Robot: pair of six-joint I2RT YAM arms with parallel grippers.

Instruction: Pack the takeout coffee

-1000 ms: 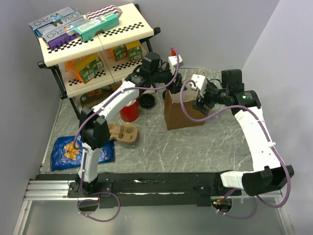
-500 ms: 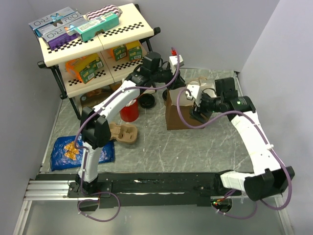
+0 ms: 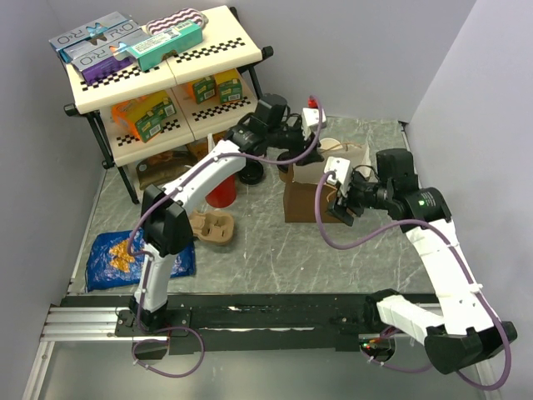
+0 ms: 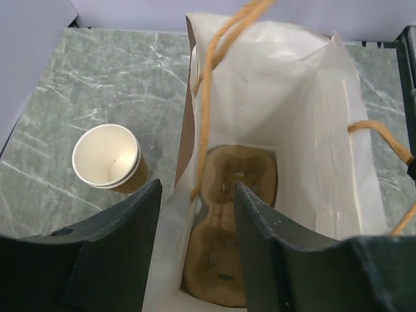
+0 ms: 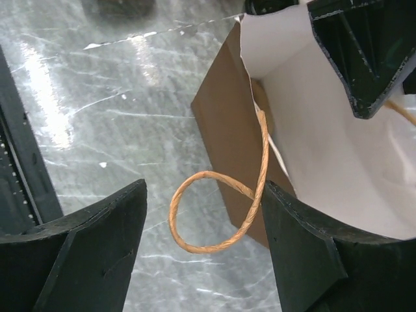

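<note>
Grey-green marbled tabletop [image 3: 275, 250] between pale lilac walls [image 3: 358, 50]

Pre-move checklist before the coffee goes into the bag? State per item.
1. Paper bag upright, mouth open: ok.
2. Cup carrier flat at the bag's bottom, wells empty: ok.
3. Left gripper open and empty over the bag's mouth: ok.
4. Right gripper gripping the handle loop: not ok. The loop hangs between open fingers.
5. Takeout coffee in hand: not ok. It stands on the table beside the bag.
6. Lid seated tight: cannot tell.
</note>
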